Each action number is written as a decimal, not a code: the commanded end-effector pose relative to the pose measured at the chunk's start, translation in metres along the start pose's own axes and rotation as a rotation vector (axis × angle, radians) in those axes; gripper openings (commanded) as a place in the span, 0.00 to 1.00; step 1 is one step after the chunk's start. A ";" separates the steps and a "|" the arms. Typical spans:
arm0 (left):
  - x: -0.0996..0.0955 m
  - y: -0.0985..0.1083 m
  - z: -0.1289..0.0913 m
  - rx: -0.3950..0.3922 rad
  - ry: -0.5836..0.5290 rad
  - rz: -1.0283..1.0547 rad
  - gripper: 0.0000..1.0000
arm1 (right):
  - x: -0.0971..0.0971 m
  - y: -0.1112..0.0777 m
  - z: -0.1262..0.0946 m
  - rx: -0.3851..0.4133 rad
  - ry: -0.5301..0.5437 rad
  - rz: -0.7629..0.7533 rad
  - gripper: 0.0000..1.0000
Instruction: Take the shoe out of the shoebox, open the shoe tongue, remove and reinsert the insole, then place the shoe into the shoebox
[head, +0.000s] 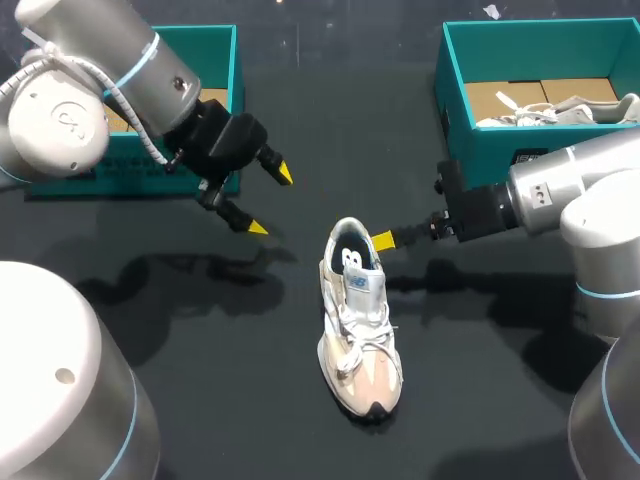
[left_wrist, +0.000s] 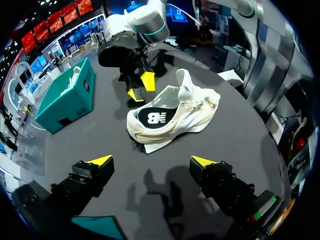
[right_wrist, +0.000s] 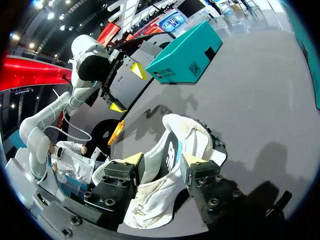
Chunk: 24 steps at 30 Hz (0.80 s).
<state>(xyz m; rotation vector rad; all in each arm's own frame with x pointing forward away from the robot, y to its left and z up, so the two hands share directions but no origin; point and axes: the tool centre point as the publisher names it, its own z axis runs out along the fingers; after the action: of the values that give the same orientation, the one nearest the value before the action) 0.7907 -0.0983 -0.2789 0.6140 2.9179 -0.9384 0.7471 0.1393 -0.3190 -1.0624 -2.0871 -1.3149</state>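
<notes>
Both open, L end effector (head: 271, 200) empty, R end effector (left_wrist: 141, 87) by shoe (head: 360, 320)

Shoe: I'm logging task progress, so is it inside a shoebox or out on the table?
Out. The shoe stands sole-down on the dark table, with no box walls around it.

You're at a robot lab bench: a dark table (head: 300, 120), your left arm (head: 120, 70) and right arm (head: 570, 195) over it, a teal left shoebox (head: 222, 65) and right shoebox (head: 480, 135) at its far corners.
</notes>
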 end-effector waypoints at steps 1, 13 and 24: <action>0.005 0.006 -0.030 -0.009 0.015 0.015 1.00 | 0.006 0.001 -0.017 0.043 -0.040 0.024 0.46; 0.011 0.033 -0.078 -0.068 0.006 0.021 1.00 | 0.007 0.003 -0.048 0.136 -0.148 0.111 0.46; 0.016 0.054 -0.118 -0.088 -0.008 -0.014 1.00 | -0.002 0.007 -0.086 0.205 -0.244 0.209 0.45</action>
<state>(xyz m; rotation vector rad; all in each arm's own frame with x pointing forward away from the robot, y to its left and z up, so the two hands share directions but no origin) 0.8117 0.0030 -0.2228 0.5879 2.9471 -0.8174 0.7534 0.0730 -0.2940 -1.3524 -2.1303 -0.9664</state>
